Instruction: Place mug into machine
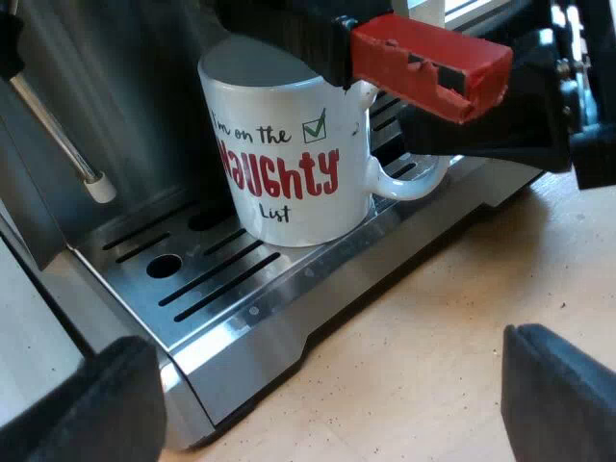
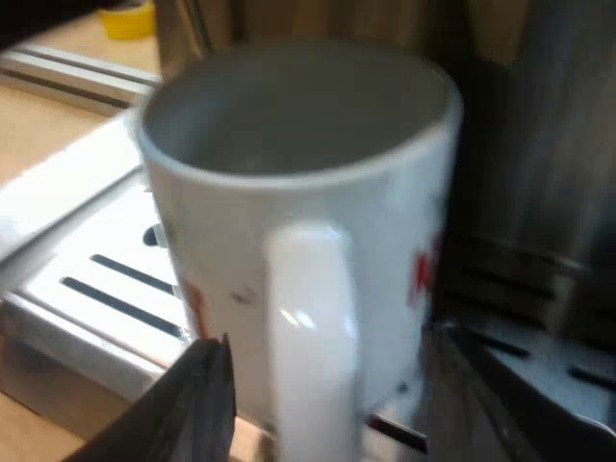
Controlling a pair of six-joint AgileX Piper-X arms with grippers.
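Observation:
A white mug (image 1: 289,154) with "I'm on the Naughty List" printed on it stands upright on the espresso machine's slotted metal drip tray (image 1: 207,289). A red part of my right gripper sticks out above the mug. My right gripper (image 1: 491,120) is at the mug's handle (image 1: 409,183). In the right wrist view the mug (image 2: 289,173) is very close. Its handle (image 2: 313,337) stands between the fingers of my right gripper (image 2: 322,385), with a gap on each side. My left gripper (image 1: 327,375) hangs open over the wooden table before the tray, holding nothing.
A thin steam wand (image 1: 58,135) slants down beside the mug over the tray. The machine's steel body rises behind the mug. The light wooden table (image 1: 433,318) runs along the tray's outer edge. A small yellow object (image 2: 125,19) lies beyond the machine.

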